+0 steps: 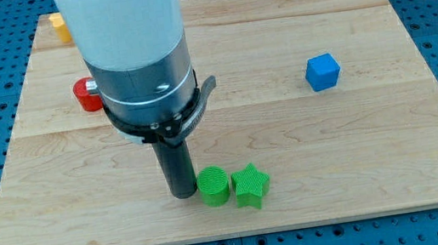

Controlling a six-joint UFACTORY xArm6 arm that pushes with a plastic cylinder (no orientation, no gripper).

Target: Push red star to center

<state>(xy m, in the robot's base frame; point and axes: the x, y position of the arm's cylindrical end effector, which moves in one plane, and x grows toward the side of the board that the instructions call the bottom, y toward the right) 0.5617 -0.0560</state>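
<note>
My tip (183, 194) touches the wooden board (361, 154), right beside the round green block (213, 184). A green star block (251, 186) sits next to that. The red block (86, 95) is partly hidden behind the arm, but its round side shows it is a cylinder. I have no jaws. No writing shows.

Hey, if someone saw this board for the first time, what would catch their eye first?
The big white and grey arm fills the view's upper left, its dark rod coming down so my tip sits right beside the green cylinder, on its left. The green star touches that cylinder's right side, near the view's bottom. A lone blue cube stands at the right, while a red block and a yellow block peek out behind the arm.
</note>
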